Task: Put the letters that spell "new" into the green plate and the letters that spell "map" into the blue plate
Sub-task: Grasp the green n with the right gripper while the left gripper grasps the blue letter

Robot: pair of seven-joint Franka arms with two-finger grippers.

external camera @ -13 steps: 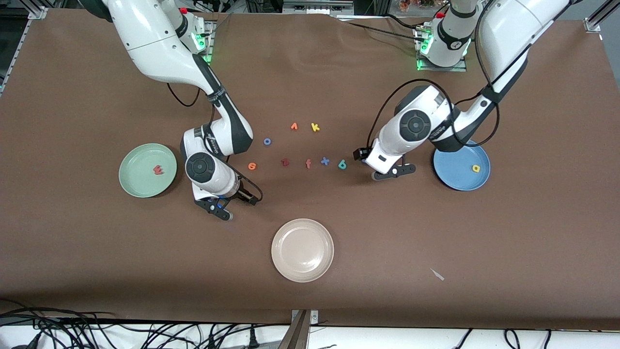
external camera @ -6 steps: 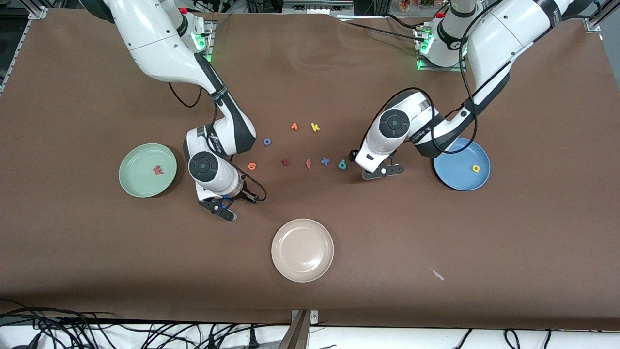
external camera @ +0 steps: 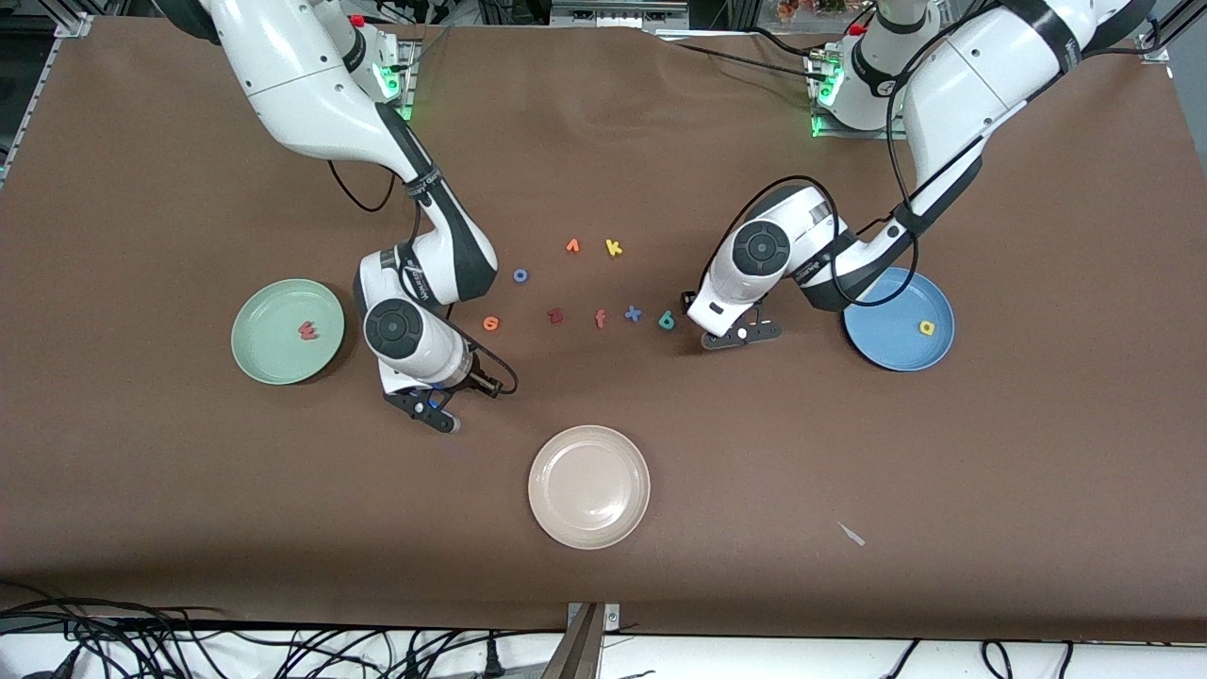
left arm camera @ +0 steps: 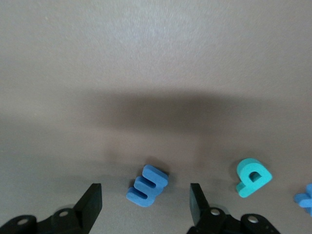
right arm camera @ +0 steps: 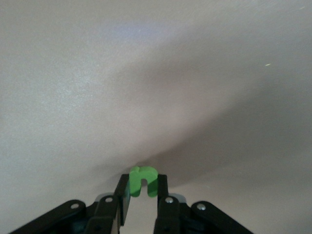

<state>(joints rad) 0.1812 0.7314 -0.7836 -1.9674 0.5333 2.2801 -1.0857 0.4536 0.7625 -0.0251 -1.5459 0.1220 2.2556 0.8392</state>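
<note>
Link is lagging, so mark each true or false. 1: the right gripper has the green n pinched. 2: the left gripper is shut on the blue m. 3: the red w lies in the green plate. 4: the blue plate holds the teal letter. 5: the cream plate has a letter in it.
1. True: the right gripper is shut on the green n.
2. False: the left gripper is open, its fingers astride the blue m.
3. True: the red w lies in the green plate.
4. False: the blue plate holds a yellow letter; the teal letter is on the table.
5. False: the cream plate holds nothing.
</note>
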